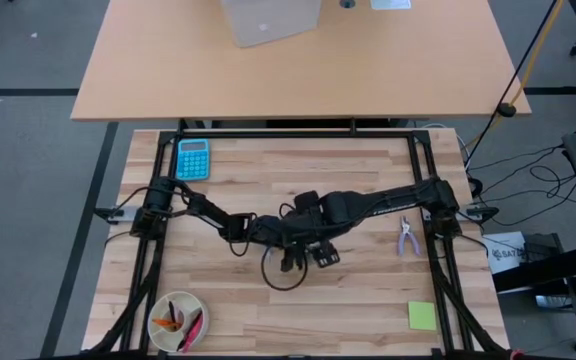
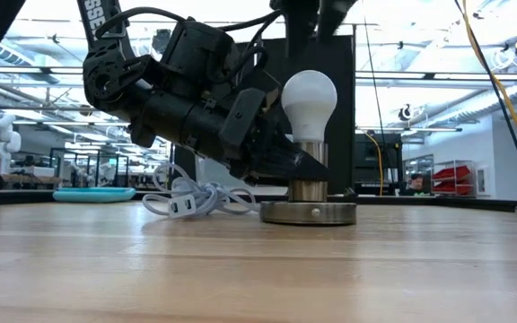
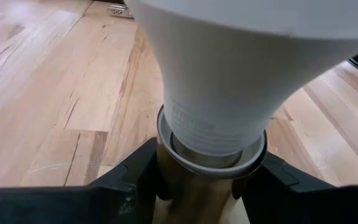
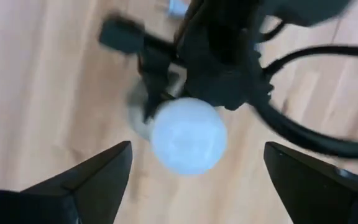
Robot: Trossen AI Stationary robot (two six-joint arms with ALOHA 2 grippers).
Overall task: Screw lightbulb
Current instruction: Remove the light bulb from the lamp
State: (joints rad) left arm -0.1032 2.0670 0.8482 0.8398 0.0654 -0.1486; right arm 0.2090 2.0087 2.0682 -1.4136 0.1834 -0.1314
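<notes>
Lightbulb (image 2: 309,100) standing upright in socket base (image 2: 308,212), desk (image 1: 368,300) centre; long axis vertical.

Left tool (image 3: 194,186) reaching in from 9 o'clock, clamping brass collar (image 2: 309,170) under bulb, steadying it.

Right tool (image 4: 194,171) hanging directly above globe, fingers spread apart, touching nothing, bulb centred between them.

Judgement: right tool nearer globe; straight descent along axis, then twisting grip.
</notes>
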